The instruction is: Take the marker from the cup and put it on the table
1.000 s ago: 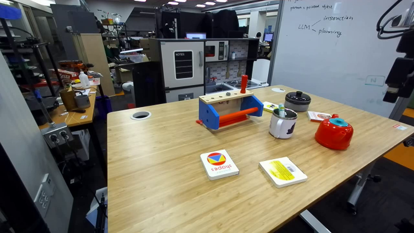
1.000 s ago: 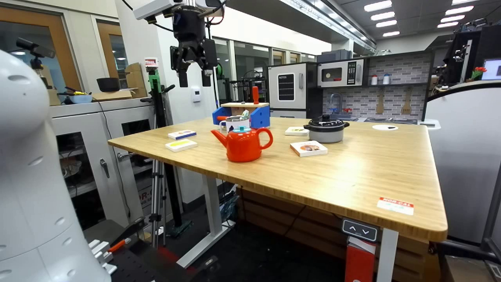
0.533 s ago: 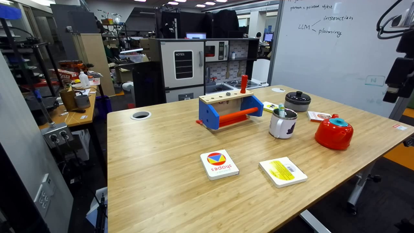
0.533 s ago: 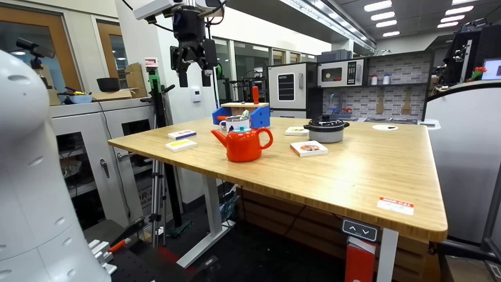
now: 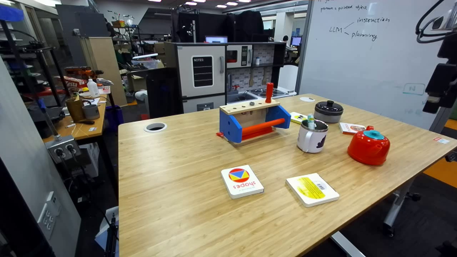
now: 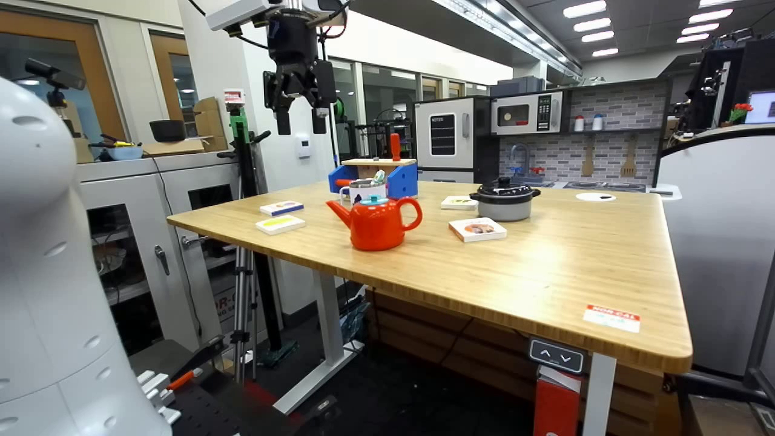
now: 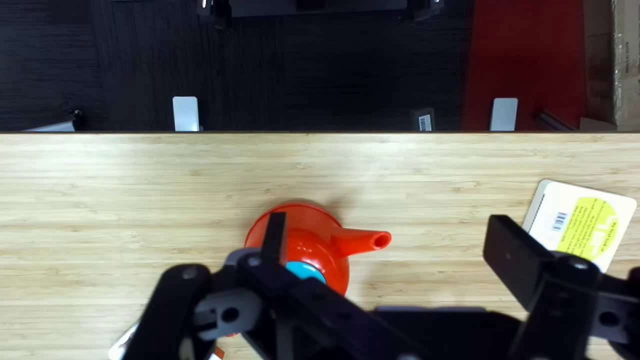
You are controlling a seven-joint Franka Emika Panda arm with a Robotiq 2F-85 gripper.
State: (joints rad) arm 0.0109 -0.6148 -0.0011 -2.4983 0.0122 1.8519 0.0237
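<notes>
We see the gripper (image 6: pixel 301 125) high above the table (image 6: pixel 581 242), its fingers (image 6: pixel 283 121) spread wide. Well below it, and apart, the marker (image 5: pixel 311 121) leans in the cup (image 5: pixel 304 142) with its top sticking out.

Open air above the cup (image 5: pixel 314 141), red teapot (image 5: pixel 368 148) and blue-ended toolbox (image 5: pixel 257 128) near on opposite sides

Greenish marker (image 5: pixel 311 122) tilted inside white cup (image 5: pixel 313 140); cup upright on light wooden table (image 5: pixel 178 189).
</notes>
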